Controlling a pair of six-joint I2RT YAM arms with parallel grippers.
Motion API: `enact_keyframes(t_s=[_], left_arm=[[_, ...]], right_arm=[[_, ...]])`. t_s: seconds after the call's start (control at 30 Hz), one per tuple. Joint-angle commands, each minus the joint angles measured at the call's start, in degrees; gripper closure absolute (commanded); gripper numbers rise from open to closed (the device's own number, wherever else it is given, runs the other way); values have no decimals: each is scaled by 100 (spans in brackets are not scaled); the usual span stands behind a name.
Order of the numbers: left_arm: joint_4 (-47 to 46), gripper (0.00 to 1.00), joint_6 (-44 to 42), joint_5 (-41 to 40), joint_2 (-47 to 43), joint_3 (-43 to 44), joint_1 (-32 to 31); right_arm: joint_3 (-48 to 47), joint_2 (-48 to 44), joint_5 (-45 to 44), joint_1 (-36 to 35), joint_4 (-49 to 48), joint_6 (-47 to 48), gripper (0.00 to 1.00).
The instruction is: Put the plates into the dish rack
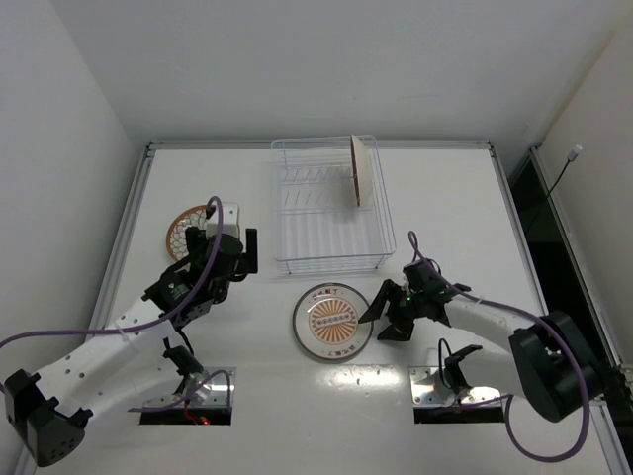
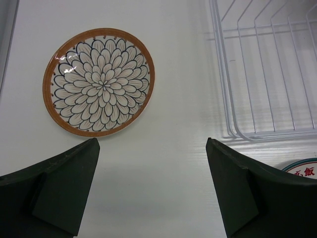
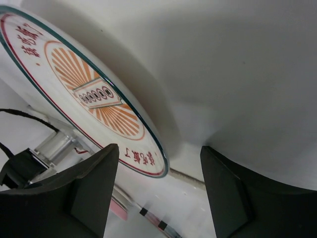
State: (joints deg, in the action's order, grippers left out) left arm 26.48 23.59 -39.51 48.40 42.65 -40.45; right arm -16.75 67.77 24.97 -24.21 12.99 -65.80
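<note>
Near the dish rack (image 1: 331, 265), left gripper (image 2: 152, 148) and right gripper (image 3: 159, 151) gape, medallion plate (image 1: 333, 322) between.

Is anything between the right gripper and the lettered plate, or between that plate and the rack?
Nothing visible. The right gripper is open beside the lettered plate, only bare table between. The dish rack lies just beyond it; the loaded plate stands far right.
</note>
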Motion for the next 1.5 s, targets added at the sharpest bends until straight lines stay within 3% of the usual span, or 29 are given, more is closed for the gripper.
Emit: enact_keyframes(t_s=[0.0, 0.13, 0.63, 0.9, 1.03, 1.27, 1.47], left_arm=[[-126, 13, 40, -136, -164, -20, 72], [-126, 13, 40, -188, -164, -20, 72], [-178, 13, 40, -242, -217, -20, 72], [-178, 13, 40, -294, -270, -73, 72], [-178, 13, 40, -294, -270, -73, 72], [-178, 13, 40, -294, -270, -73, 72], [-178, 13, 40, -294, -217, -73, 72]], right_arm=[[-197, 228, -115, -23, -517, 155, 37], [-197, 369, -168, -23, -701, 155, 45], [-144, 545, 25, 30, -1027, 278, 100], [-319, -375, 25, -84, -263, 454, 100], [-679, -1203, -80, -198, 966, 761, 100], [-1987, -2513, -801, -506, 2635, 955, 100], [-3640, -2321, -1406, -559, 3900, 1710, 100]])
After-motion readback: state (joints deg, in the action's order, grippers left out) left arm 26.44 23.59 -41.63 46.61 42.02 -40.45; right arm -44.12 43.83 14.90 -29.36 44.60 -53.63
